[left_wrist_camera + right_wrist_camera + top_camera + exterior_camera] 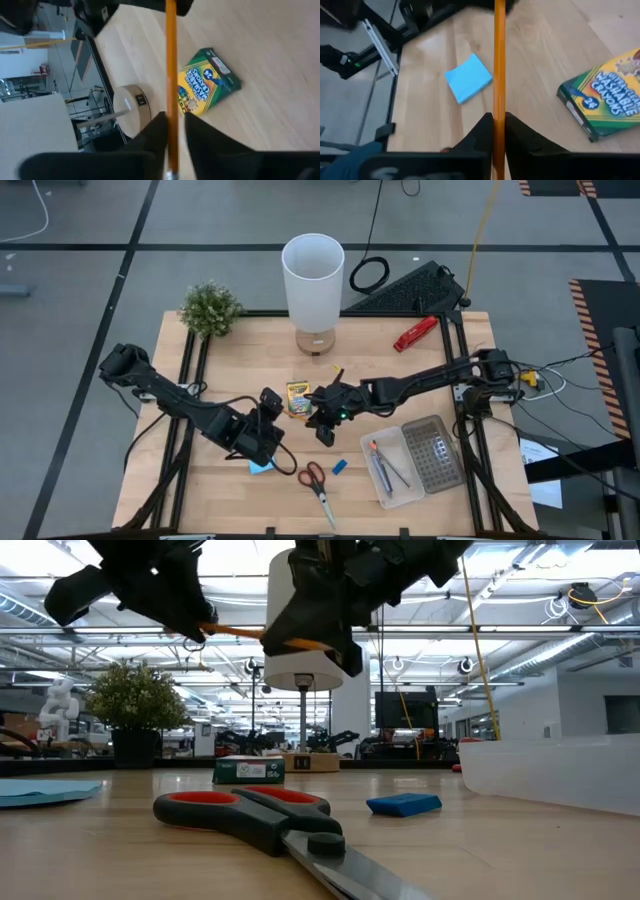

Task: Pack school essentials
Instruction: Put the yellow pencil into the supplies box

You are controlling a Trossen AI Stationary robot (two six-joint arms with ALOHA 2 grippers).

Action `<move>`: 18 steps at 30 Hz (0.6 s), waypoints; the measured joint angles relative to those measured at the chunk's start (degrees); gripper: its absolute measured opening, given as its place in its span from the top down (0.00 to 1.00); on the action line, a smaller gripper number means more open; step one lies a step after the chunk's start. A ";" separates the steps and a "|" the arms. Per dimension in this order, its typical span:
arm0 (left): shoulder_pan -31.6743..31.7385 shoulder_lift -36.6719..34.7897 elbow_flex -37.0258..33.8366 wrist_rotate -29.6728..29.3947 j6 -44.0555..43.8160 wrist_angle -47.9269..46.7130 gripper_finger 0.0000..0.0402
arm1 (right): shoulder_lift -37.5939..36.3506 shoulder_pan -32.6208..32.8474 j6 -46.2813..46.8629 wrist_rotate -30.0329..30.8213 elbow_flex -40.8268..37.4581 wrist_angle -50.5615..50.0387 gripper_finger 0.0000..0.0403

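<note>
Both arms meet mid-bench, both at the same orange pencil (170,75). Left pincer (172,132) is opening its fingers at one end; right pincer (499,130) is closed on the other. Pencil is off the bench, held in the air. In the low view its shaft (235,631) runs roughly level between the two pincers, long axis left-right, slightly tilted. In the high view the pencil itself is mostly hidden by the pincers, left pincer (268,408) and right pincer (322,415) nearly facing each other.

Crayon box (297,398) lies flat just beyond the pincers, between them, near the lamp base (315,340). Blue sticky-note pad (468,78) is flat on the bench on the left arm's side, partly under it in the high view. Scissors (318,486) lie at the near edge, red handles toward the far side, blades pointing near-right. Small blue eraser (339,466) sits just right of the handles. Clear tray (395,492) at near right holds a few pens (382,465) lying lengthwise; grey case (432,452) touches its right side.
</note>
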 joint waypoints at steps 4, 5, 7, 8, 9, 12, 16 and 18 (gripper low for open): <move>-0.72 0.00 0.00 -0.39 0.67 3.36 0.58 | -0.12 0.50 0.76 0.22 0.03 -0.79 0.95; -1.11 0.00 0.00 -1.48 0.66 4.44 0.53 | -0.19 0.77 1.01 0.51 0.03 -1.16 0.96; -2.16 0.00 0.00 -4.61 -0.23 7.52 0.42 | -0.64 1.70 2.16 1.89 0.03 -2.51 0.96; -2.76 0.00 0.00 -5.80 -0.85 8.72 0.37 | -1.14 2.36 2.83 2.88 0.03 -4.49 0.96; -3.48 0.00 0.00 -6.57 -1.37 9.52 0.33 | -1.49 3.09 3.74 4.41 0.03 -5.98 0.96; -5.88 0.00 0.00 -6.99 -3.28 11.62 0.22 | -3.30 5.87 7.20 9.35 0.00 -12.54 0.95; -8.28 0.00 0.00 -7.02 -8.71 13.20 0.17 | -6.49 11.33 14.25 16.42 0.01 -19.90 0.95; -9.05 0.00 0.00 -7.06 -12.51 13.24 0.16 | -7.82 14.69 18.77 19.86 0.01 -23.26 0.95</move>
